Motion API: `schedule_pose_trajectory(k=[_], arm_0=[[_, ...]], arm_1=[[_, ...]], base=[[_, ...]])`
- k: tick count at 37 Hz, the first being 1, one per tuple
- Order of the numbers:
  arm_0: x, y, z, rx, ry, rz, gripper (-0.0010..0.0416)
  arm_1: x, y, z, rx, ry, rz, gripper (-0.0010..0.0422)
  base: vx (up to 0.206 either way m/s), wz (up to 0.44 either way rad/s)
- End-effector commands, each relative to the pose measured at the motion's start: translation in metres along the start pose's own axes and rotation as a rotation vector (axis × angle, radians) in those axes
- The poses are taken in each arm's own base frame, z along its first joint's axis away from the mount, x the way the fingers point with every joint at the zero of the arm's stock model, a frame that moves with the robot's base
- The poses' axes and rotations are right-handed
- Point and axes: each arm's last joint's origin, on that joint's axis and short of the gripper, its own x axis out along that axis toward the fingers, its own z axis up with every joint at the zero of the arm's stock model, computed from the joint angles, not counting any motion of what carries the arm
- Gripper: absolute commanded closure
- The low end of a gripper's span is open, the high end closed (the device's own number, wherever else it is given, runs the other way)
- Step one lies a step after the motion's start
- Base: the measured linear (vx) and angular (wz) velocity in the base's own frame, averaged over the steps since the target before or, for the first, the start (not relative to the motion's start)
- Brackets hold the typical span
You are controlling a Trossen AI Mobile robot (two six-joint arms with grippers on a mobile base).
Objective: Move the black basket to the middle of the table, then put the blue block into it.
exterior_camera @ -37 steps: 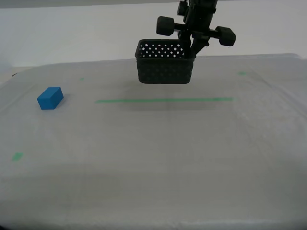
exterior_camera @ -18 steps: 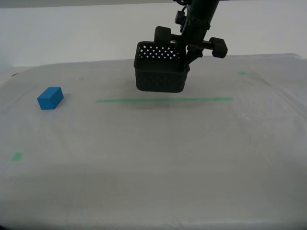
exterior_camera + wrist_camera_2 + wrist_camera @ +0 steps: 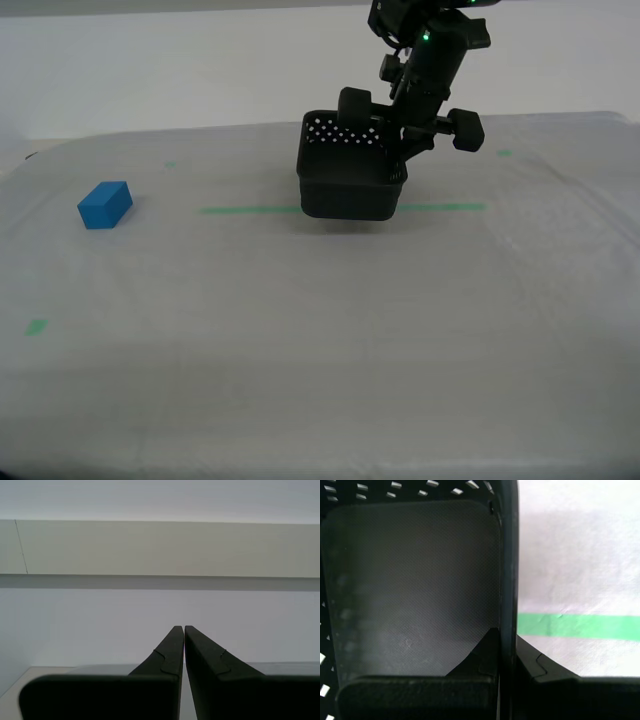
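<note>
The worktop point(image 3: 300, 380) lies bare in the foreground. The block point(image 3: 105, 204) sits at about nine o'clock, well apart from everything else. Further back, near centre, the basket point(image 3: 348, 182) hangs over the green tape point(image 3: 250, 210), tilted. My first end effector point(image 3: 400, 150) is clamped on its wall, one finger inside and one outside. My second end effector point(image 3: 181, 645) has its fingers together, gripping nothing. The thin-wall pinch could slip, or the tilted basket could land on an edge and tip.

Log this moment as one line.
first claw: shut on basket wall, basket over green line | second claw: shut, holding nothing | block: on table, exterior view's left
</note>
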Motion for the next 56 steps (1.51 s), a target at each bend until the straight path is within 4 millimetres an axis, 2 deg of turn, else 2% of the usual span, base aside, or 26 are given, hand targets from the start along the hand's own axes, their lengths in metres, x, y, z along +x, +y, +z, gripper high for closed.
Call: schedule_pose_trajectory(k=[1,56], arm_0=[[0.0018,-0.0028,-0.0013,0.0,-0.006,-0.011,0.0406],[0.0021,-0.0033,-0.0006,-0.049,-0.019,-0.022,0.0403]], arm_1=[[0.0001,-0.0001,0.0011,0.001,-0.007,0.0,0.0412],[0.0001,-0.0001,0.0011,0.001,-0.007,0.0,0.0412]], base=[[0.0,0.0],[0.0,0.0]])
